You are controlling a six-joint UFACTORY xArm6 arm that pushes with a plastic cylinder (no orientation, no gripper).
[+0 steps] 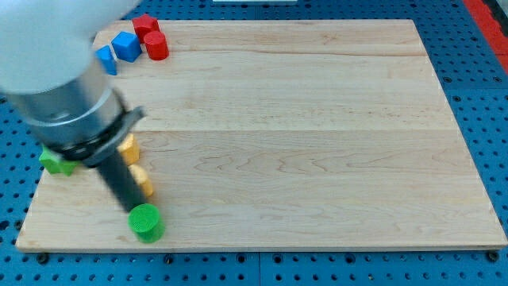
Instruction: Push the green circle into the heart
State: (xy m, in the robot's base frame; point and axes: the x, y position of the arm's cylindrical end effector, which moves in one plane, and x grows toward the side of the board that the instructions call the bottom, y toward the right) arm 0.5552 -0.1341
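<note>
A pale wooden board (302, 135) with visible plank seams lies on a blue perforated table (476, 48); a red strip (490, 14) shows at the view's top right corner. No containers and no readable writing appear.

The green round cylinder block (146, 222) sits near the board's bottom edge at the view's left. My tip (132, 208) is just at its upper left side, seemingly touching it; there are no fingers, only the dark rod. Behind the rod lie two yellow blocks (141, 181), partly hidden, shapes unclear. A green block (55, 162) peeks out at the board's left edge. At the top left cluster two blue blocks (125, 45) and two red blocks (155, 45). No heart can be made out.
</note>
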